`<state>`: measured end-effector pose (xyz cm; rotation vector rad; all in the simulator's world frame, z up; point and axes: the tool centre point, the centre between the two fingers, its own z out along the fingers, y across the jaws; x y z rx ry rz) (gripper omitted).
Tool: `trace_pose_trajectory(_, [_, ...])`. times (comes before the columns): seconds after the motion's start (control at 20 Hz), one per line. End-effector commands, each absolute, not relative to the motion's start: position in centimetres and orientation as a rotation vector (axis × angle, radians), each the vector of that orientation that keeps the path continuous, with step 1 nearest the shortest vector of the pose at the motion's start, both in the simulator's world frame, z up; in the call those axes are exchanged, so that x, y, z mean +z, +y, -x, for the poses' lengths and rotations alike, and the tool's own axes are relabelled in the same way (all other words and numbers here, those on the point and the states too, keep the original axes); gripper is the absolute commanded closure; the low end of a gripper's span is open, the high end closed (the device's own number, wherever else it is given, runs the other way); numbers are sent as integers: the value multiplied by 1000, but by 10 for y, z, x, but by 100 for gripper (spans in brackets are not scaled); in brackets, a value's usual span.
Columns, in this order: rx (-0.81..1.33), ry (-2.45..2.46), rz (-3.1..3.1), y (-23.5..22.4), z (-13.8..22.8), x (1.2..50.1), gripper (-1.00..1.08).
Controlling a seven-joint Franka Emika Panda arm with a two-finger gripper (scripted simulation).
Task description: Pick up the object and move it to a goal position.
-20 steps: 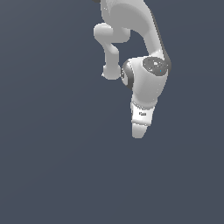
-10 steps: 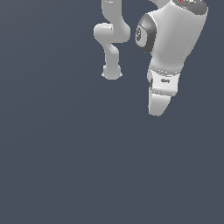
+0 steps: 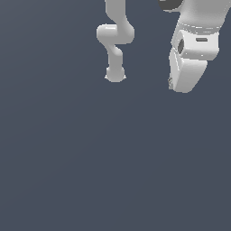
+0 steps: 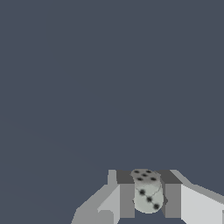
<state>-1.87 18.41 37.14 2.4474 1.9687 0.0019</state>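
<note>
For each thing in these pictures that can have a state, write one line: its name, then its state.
gripper: shut on the object, a finger on each side of it.
object: a pale grey rounded die with dark pips, clamped between the fingers, off the floor.
arm: base on the floor, wrist raised at the exterior view's upper right.

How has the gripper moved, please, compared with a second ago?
Yes. Against the fixed arm base, the gripper has moved toward the exterior view's right and upward, and looms larger. It is shut on the object.
</note>
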Motion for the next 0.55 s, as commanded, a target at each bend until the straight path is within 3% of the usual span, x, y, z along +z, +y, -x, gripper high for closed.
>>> trace_pose_trajectory(0.0, [0, 1968, -2450, 189, 21, 386, 108])
trace_pose_trajectory(0.5, [0, 1966, -2451, 196, 21, 409, 108])
